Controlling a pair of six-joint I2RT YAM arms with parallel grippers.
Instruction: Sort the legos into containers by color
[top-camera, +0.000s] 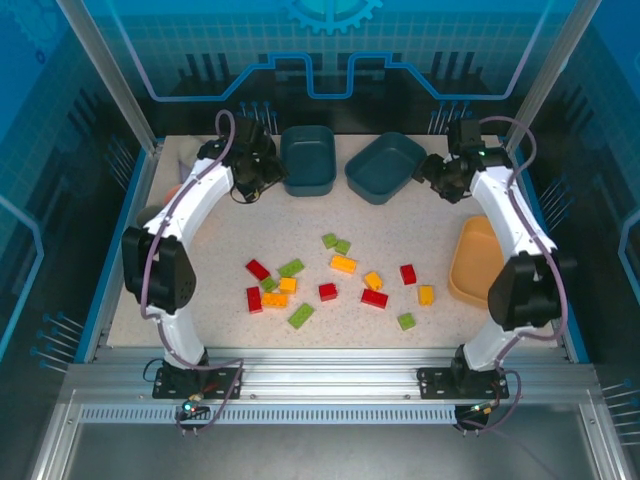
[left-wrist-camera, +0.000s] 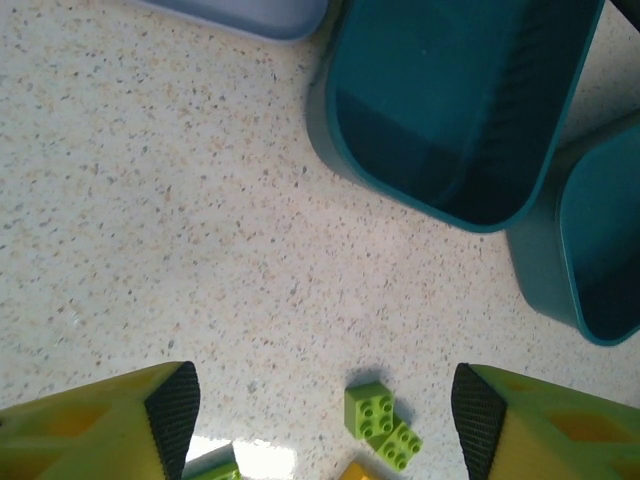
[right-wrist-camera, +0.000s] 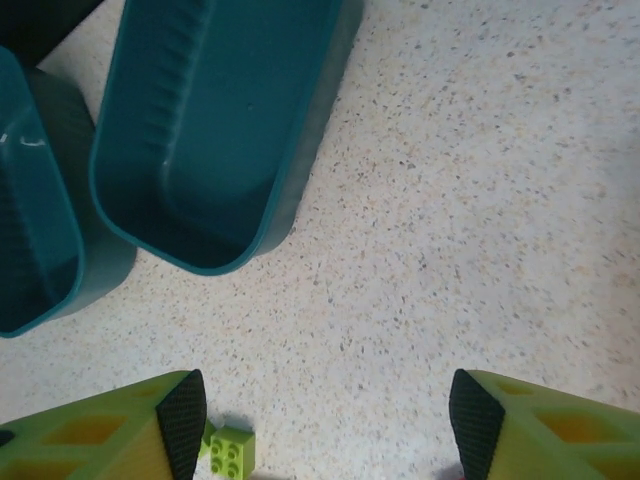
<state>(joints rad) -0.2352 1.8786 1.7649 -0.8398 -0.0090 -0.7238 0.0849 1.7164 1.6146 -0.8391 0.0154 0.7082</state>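
Both arms arch up from the bottom edge and bend inward near the top of the overhead frame. The left gripper (left-wrist-camera: 325, 415) and the right gripper (right-wrist-camera: 327, 420) hover with fingers spread wide, grasping nothing. Three of the containers: left teal tub (top-camera: 308, 160) and right teal tub (top-camera: 385, 167) top centre, yellow-orange tub (top-camera: 475, 262) at right. Scattered mid-frame lie five red legos (top-camera: 374, 298), six green legos (top-camera: 301, 315), five yellow-orange legos (top-camera: 343, 264), small and studded

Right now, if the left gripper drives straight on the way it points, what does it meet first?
Likely the table, at or just short of the two green legos framed by the open left gripper. Depth is unclear.
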